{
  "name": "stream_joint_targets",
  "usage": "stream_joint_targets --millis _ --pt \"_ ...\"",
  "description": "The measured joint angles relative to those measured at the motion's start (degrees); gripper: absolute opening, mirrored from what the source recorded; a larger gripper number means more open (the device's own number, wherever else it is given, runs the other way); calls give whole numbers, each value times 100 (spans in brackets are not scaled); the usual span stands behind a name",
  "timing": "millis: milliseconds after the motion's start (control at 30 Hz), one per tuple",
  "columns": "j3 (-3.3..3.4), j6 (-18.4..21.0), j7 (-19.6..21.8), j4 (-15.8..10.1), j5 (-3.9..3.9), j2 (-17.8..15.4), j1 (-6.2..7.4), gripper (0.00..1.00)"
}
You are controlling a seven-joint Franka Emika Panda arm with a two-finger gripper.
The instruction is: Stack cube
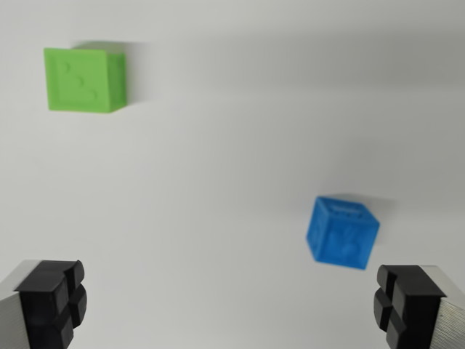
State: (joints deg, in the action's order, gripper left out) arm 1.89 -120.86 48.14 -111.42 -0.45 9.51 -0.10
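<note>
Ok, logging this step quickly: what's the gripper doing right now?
Gripper: open, holding nothing; the blue cube and green cube both lie apart from its fingers.

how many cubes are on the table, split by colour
green cube: 1
blue cube: 1
total: 2 cubes, lying apart on the white table, neither one between the fingers of the open gripper
</note>
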Motion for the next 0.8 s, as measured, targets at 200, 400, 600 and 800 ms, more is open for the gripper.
stream_joint_targets --millis 200,400,600,800 --pt "-28 -124 96 -3 0 121 53 100" --pt "-59 -267 211 -3 1 268 122 100" --pt "-85 -414 334 8 1 436 201 100" --pt "-114 -574 468 40 2 632 287 100"
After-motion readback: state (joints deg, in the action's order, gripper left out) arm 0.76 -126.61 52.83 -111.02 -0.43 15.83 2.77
